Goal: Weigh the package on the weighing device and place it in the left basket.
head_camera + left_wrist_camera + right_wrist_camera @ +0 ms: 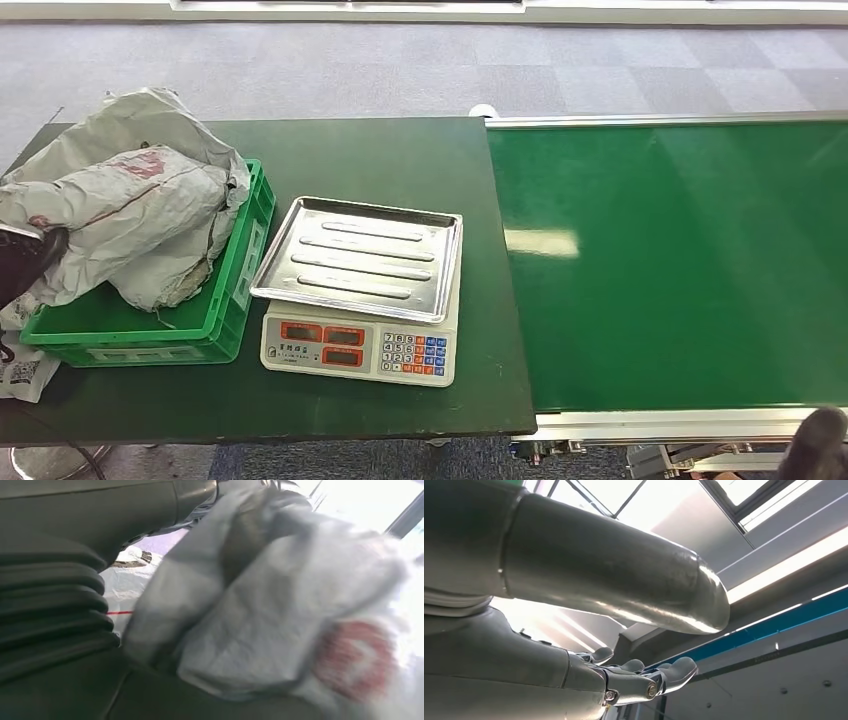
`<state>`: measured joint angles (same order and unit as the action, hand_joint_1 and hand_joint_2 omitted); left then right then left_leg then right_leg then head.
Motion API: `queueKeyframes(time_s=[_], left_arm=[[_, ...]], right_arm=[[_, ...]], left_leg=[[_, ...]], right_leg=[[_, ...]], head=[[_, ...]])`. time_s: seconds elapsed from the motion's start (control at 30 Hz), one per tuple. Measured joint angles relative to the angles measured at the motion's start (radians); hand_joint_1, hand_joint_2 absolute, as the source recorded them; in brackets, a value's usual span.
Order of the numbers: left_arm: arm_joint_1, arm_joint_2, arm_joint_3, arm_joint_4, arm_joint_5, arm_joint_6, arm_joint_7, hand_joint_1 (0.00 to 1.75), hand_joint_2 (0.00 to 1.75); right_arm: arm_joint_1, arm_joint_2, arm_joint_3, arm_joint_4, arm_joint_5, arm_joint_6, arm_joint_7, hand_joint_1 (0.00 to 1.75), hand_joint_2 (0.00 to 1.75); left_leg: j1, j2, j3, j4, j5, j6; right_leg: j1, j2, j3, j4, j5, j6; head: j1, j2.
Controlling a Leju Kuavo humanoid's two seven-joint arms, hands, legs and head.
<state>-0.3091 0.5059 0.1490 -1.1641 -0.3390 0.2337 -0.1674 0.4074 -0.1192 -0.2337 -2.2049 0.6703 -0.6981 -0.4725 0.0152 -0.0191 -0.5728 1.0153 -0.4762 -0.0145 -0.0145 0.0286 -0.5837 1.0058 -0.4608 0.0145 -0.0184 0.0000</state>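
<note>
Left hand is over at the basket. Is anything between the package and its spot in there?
Nothing separate blocks the way, but the green basket is heaped above its rim with grey packages. The left hand lies against that pile at the basket's left side. Whether it grips one, I cannot tell.

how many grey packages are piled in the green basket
2 that I can tell apart: one grey package with red print on top, another crumpled package behind it in the green basket. More may lie hidden underneath.
</note>
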Motion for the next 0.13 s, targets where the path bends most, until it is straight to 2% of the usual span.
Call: queueKeyframes(time_s=[0.13], left_arm=[[0.016, -0.02, 0.011, -0.034, 0.042, 0.012, -0.033, 0.0, 0.0]], right_arm=[[0.001, 0.006, 0.0, 0.0, -0.006, 0.0, -0.006, 0.0, 0.0]], left_leg=[[0.0, 0.0, 0.0, 0.0, 0.0, 0.0]], right_leg=[[0.0, 0.0, 0.0, 0.0, 0.0, 0.0]], head=[[0.0, 0.0]])
